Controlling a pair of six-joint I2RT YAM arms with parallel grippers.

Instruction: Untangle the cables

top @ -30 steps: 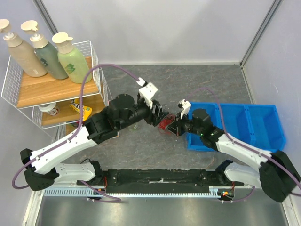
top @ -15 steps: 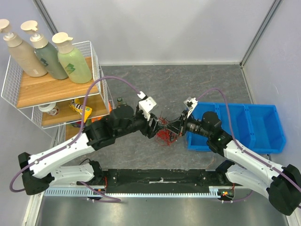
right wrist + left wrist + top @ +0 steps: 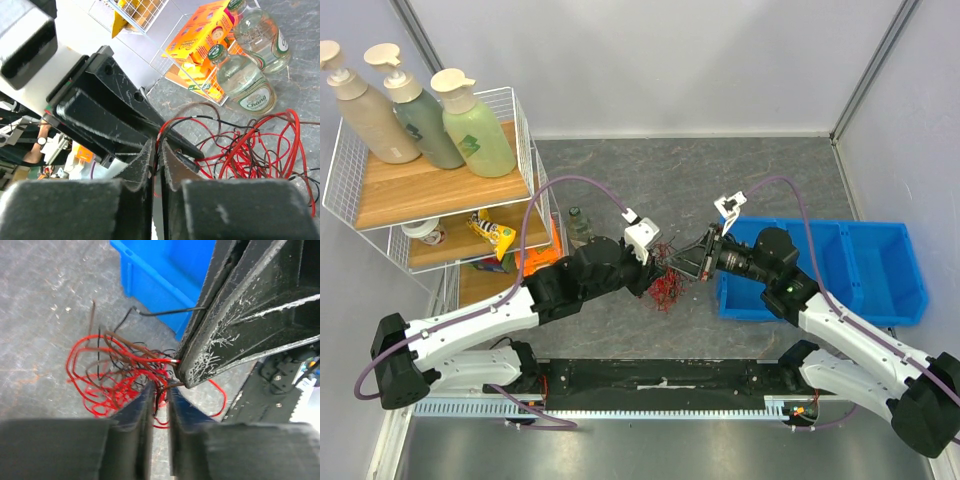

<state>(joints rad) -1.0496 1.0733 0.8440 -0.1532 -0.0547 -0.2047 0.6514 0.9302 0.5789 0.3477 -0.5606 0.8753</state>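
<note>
1. Two hands meet tip to tip over the middle of the grey mottled bench (image 3: 720, 180), the left hand (image 3: 655, 264) coming from the left and the right hand (image 3: 698, 262) from the right.
2. Between and just below them is the tangle of thin red and black cables (image 3: 667, 286), in loose loops. Whether its lowest loops touch the bench cannot be told.
3. In the left wrist view the left hand's fingers (image 3: 137, 415) are pressed nearly together, pinching a few red and dark strands that run into the narrow slot between them.
4. In the right wrist view the right hand's fingers (image 3: 140, 170) are likewise pressed together on a red strand at the tangle's edge.
5. One black wire (image 3: 165, 313) juts out to the side past the right hand's tip.
6. Just right of the right hand stands a blue plastic bin (image 3: 865, 262) with several compartments.
7. At the bench's left edge is a white wire rack with wooden shelves (image 3: 415, 190), with three pump bottles (image 3: 420, 125) on top.
8. Near the rack's foot stand two clear glass bottles with green caps (image 3: 242, 85), beside an orange carton (image 3: 200, 37).
</note>
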